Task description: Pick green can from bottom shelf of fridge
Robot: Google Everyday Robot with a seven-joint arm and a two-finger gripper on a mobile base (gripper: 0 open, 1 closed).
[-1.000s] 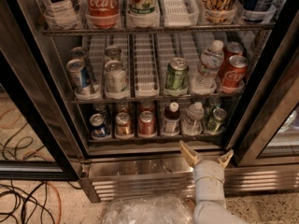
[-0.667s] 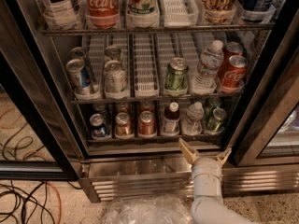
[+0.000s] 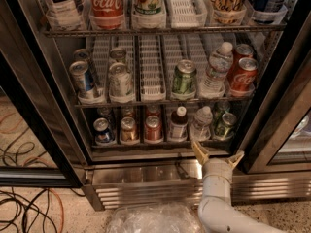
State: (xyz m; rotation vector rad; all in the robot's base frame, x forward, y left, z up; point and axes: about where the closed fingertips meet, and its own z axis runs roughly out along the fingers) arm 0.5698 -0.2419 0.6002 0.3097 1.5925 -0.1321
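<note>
The fridge (image 3: 146, 191) stands open in front of me. Its bottom shelf (image 3: 160, 144) holds a row of cans and bottles in white lane trays. The green can (image 3: 225, 125), dark green with a silver top, stands at the right end of that row, with another can behind it (image 3: 221, 108). My gripper (image 3: 217, 154) is open and empty. It hangs just below the shelf's front edge, a little left of and below the green can, not touching it. A paler green-and-silver can (image 3: 183, 77) stands on the middle shelf.
Left of the green can on the bottom shelf stand a clear water bottle (image 3: 200, 124), a dark bottle (image 3: 179, 123), a red can (image 3: 153, 128), a gold can (image 3: 128, 129) and a blue can (image 3: 102, 130). The black door frame (image 3: 265, 115) is close on the right. Cables (image 3: 24, 208) and a plastic bag (image 3: 150, 220) lie on the floor.
My gripper has moved slightly toward the bottom shelf's front edge. Its fingers stay open. The cans have not moved.
</note>
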